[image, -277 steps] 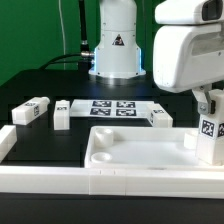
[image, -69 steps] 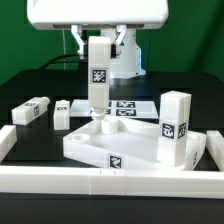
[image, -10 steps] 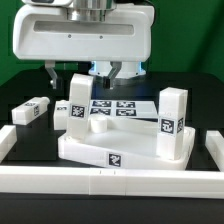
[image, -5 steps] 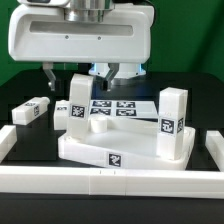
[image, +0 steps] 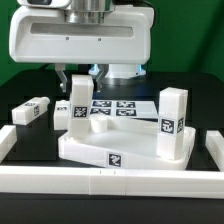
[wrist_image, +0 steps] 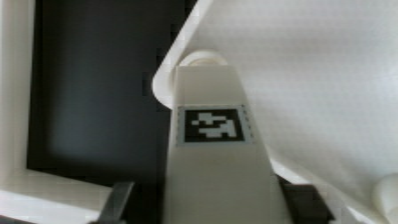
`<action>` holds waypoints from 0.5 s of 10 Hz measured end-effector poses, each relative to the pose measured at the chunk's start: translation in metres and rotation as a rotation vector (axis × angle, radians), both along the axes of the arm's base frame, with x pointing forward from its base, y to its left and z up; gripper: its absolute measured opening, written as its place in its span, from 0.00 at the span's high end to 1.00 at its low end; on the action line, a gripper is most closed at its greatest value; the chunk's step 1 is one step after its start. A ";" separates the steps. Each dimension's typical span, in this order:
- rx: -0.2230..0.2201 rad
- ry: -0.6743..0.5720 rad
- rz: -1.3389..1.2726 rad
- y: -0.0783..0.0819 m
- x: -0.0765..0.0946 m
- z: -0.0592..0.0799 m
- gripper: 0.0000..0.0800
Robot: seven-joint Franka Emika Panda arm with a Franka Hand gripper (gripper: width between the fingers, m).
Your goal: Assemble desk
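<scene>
One leg (image: 173, 122) stands upright on a corner of the tabletop (image: 110, 150). A second leg (image: 78, 102) leans over the tabletop's other end with the gripper (wrist_image: 208, 200) fingers either side of it; can't tell if they're clamped. I'd square it vertical over its mount before pressing or twisting. No readable text, just square tags like this tag (wrist_image: 215, 124).

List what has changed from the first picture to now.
The upright leg, first in the gripper, now stands let go on the tabletop. The tilted leg, which lay beside the marker board, now leans on the tabletop, with the gripper astride it. The tabletop has shifted. The two loose legs at the exterior view's left stayed put.
</scene>
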State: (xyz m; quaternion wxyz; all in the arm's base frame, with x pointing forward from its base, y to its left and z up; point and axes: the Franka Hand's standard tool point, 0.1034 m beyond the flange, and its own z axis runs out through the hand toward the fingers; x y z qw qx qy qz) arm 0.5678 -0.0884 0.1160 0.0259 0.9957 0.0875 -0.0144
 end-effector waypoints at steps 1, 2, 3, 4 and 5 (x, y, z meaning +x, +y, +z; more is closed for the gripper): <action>0.000 0.000 -0.007 0.000 0.000 0.000 0.64; 0.004 -0.006 -0.008 -0.001 0.000 0.001 0.64; 0.012 -0.034 -0.062 -0.004 -0.001 0.004 0.64; 0.029 -0.074 -0.186 -0.004 -0.004 0.006 0.64; 0.049 -0.100 -0.282 -0.005 -0.008 0.005 0.64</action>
